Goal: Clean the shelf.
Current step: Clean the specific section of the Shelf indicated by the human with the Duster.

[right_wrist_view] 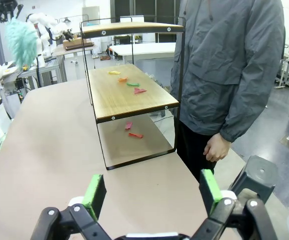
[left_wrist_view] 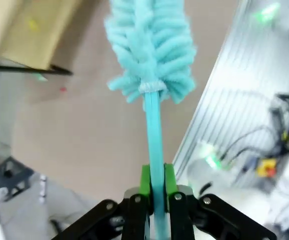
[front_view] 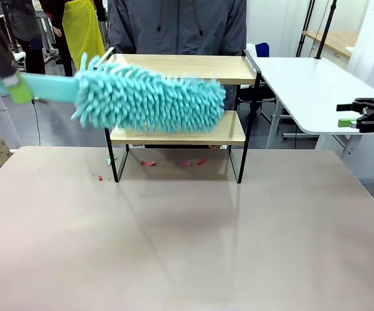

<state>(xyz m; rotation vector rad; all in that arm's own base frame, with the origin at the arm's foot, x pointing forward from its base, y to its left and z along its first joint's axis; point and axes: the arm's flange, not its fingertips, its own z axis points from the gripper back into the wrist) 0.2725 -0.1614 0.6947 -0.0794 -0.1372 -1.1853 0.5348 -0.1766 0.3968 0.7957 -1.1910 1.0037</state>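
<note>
1. Our left gripper (left_wrist_view: 156, 175) is clamped on the flat turquoise handle of a duster (left_wrist_view: 152, 45), with its green pads pressed against both sides of the handle. In the front view it sits at 10 o'clock from the tabletop's middle.
2. We see the duster's fluffy head hanging in front of the shelf (front_view: 180, 68). It reaches from past the left rail most of the way across the gap between the 2 boards. It is blurred, and we cannot tell whether it touches the wood.
3. We find the shelf at 12 o'clock on the beige tabletop (front_view: 187, 246), near the far edge, upright on its 4 black legs.
4. On the lower board, in the right wrist view, we count 4 paper scraps (right_wrist_view: 133, 84) in a loose line: yellow, orange, green and red.
5. Under the shelf, on the tabletop itself, lie several red scraps (right_wrist_view: 135, 135). 1 more red bit (front_view: 100, 177) lies outside, at 8 o'clock from the left front leg.
6. Our right gripper (right_wrist_view: 152, 192) has its fingers spread wide with nothing between them. In the front view it hangs at 3 o'clock, well apart from the shelf.
7. We see a person (front_view: 177, 26) in a grey jacket standing just behind the shelf at 12 o'clock, with 1 hand (right_wrist_view: 217, 147) hanging loosely curled at the side.
</note>
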